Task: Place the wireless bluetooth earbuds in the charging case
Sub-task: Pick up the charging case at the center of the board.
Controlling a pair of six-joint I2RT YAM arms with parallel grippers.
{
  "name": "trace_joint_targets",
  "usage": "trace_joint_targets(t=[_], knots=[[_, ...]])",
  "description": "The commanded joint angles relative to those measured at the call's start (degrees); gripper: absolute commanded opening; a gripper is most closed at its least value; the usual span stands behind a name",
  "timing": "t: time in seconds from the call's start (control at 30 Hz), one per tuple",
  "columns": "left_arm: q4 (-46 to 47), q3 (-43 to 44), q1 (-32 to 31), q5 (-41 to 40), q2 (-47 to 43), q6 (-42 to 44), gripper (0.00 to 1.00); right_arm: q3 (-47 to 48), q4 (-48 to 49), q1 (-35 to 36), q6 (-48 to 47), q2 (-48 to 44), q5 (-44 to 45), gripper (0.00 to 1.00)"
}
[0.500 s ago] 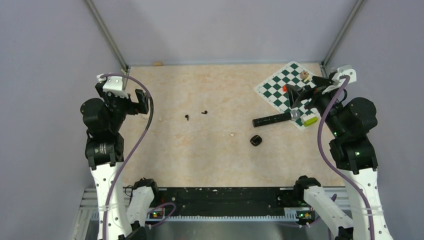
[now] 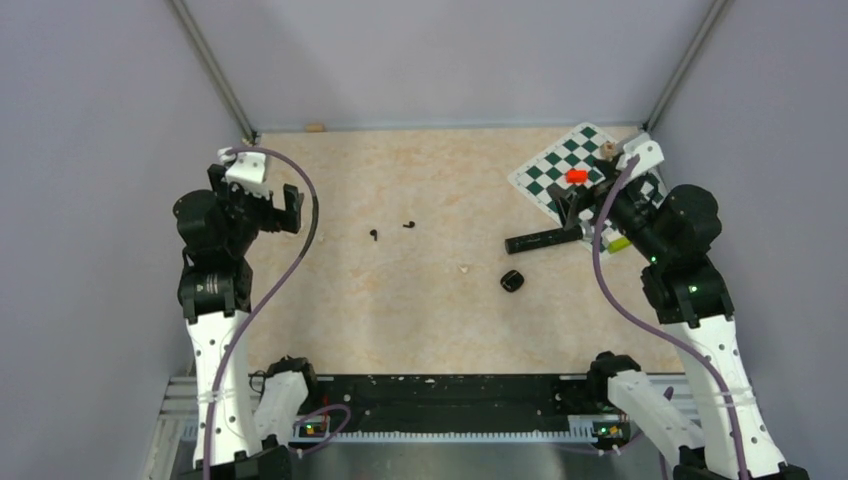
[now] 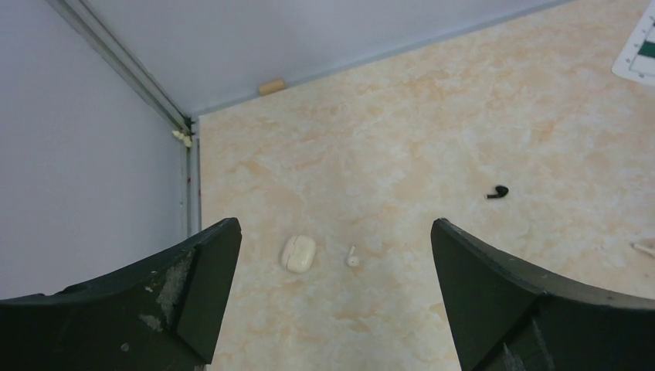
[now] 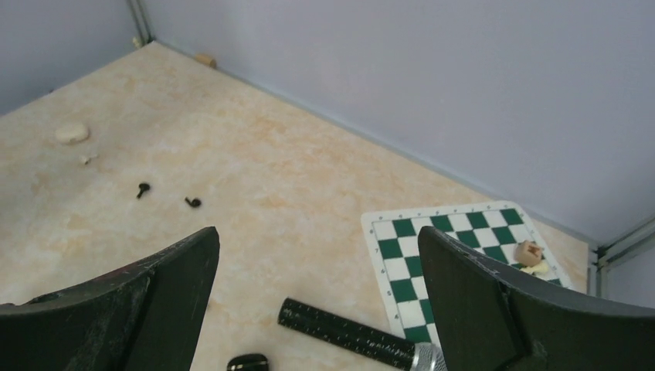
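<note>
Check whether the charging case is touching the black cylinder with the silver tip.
Apart. The top view shows a plain gap between the charging case and the black cylinder; the right wrist view agrees.

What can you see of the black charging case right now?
The charging case is a small, glossy black, rounded-square box, plastic by its look. It lies flat on the beige table, right of centre, just on the near side of the black cylinder and apart from it. Nothing touches it but the table. Whether its lid is open cannot be told.
</note>
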Motion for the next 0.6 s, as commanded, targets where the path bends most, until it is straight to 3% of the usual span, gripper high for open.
trace_joint_targets(t=[0.0, 0.3, 0.57], knots=[[0.3, -4.9, 0.1, 6.9, 0.5, 4.3, 0.99, -7.5, 4.6, 0.9, -1.9, -2.0, -7.4, 0.99], [-0.8, -7.8, -0.6, -7.0, 10.1, 9.6, 0.99, -11.9, 7.9, 2.2, -0.1, 1.6, -12.1, 0.99], [-0.2, -4.9, -0.3, -25.8, 30.1, 8.4, 0.99, -13.0, 8.5, 2.2, -1.1, 1.3, -11.5, 0.98]])
